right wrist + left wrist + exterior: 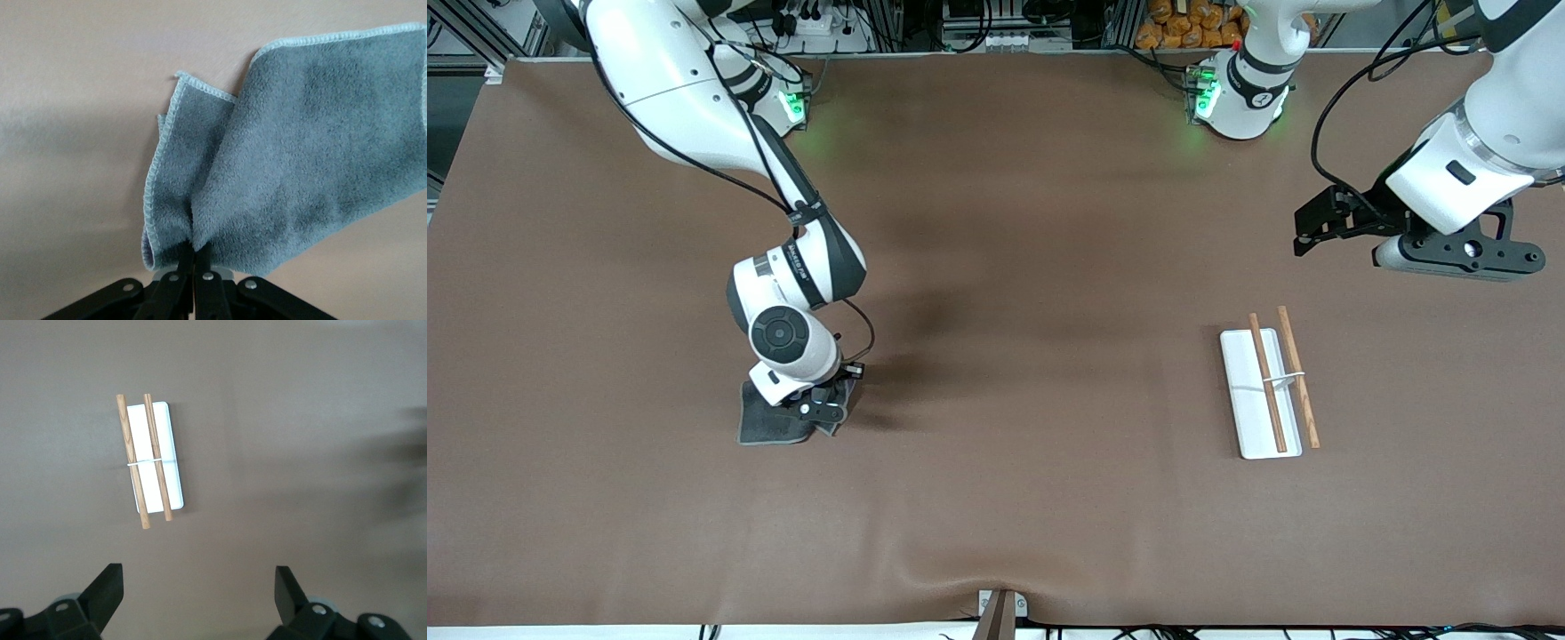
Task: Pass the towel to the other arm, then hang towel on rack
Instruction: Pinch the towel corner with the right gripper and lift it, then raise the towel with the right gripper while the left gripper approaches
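Towel (775, 425) lies on the surface (996, 498) toward the right arm's end, its corner at about 3 o'clock bunched where the right claw (829, 411) has pinched shut on it, likely so the rest will drape free once lifted. Left claw (1320, 227) waits spread wide and empty, up over the surface at the rack's (1272, 382) 1 o'clock. Between towel and rack is bare surface, judged ample for a handover.

towel (774, 427) on table (1049, 498) twd right arm's end; rack (1267, 391) well apart, twd left arm's end
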